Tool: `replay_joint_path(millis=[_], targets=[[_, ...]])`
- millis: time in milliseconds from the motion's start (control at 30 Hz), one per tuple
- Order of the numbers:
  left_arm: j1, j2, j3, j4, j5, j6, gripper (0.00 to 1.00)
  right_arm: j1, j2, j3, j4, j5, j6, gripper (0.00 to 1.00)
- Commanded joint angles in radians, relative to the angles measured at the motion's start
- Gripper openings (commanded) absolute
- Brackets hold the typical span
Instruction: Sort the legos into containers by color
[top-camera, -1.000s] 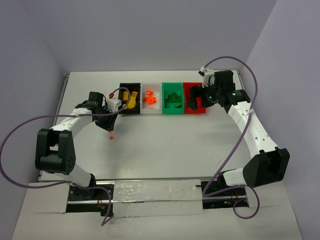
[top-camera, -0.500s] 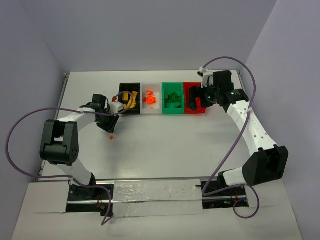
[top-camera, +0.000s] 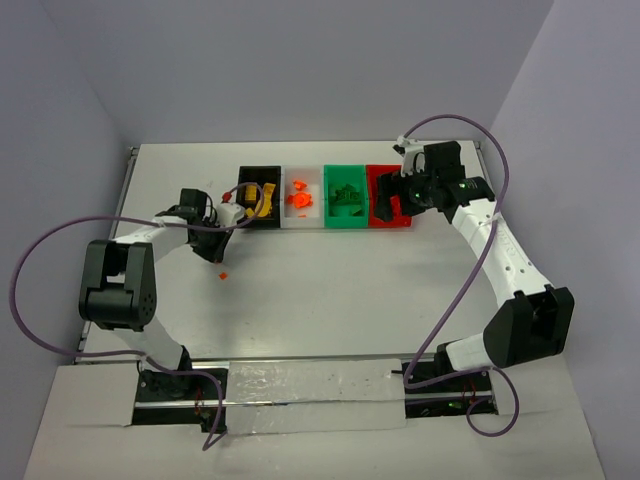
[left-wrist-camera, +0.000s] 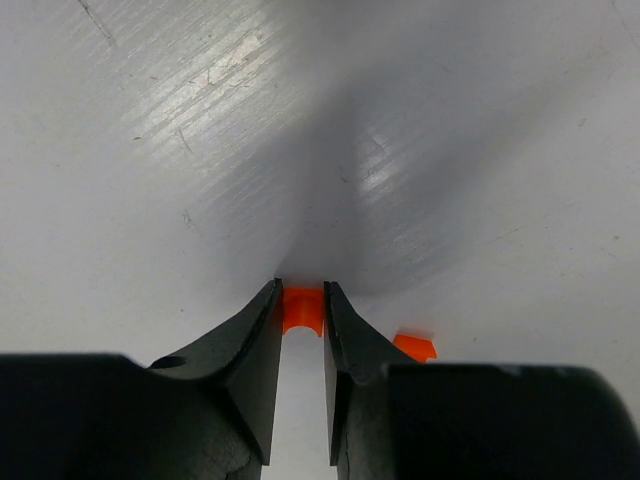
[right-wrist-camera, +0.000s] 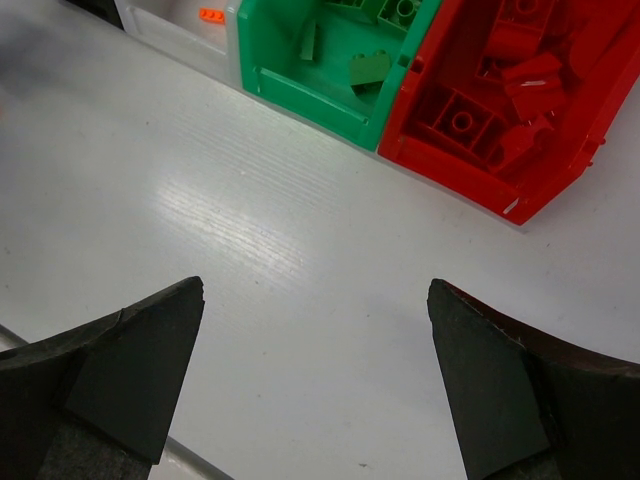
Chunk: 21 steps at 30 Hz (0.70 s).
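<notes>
Row of four open-top rectangular plastic bins: black, white, green, red. Walls touching; row blocks centre of far edge.
White table open from row to near edge.
Right gripper, fingers spread wide, hangs at row's right end.
Left gripper low, left of centre, pinching small orange brick. Loose orange piece just beside its finger.
Purple cables loop beyond both side edges.

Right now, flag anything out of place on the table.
One orange lego lies loose on the table, in front of the black bin and outside every container. The left gripper is shut on a second orange piece. Nothing else stands out.
</notes>
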Motion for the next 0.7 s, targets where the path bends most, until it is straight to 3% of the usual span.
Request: replay_joint_path(millis=[0,267,400,567,667], targets=[[0.007,0.0,-0.037,-0.042,0.035,0.031,0.2,0.008,0.005,0.019,0.001,0.003,-0.006,1.0],[-0.014,-0.137,0.104,-0.167,0.155,-0.019,0.08,0.009,0.005,0.021,0.001,-0.001,-0.003,1.0],[-0.146,-0.196,0.237,-0.197,0.16,-0.085,0.06,0.008,0.011,0.026,0.001,-0.004,0.0,1.0],[-0.31,-0.098,0.383,-0.121,0.086,-0.186,0.06,0.007,0.014,0.036,-0.007,0.006,-0.004,1.0],[-0.348,0.022,0.499,-0.044,0.057,-0.216,0.05,0.007,0.008,0.036,-0.008,0.016,-0.007,1.0]])
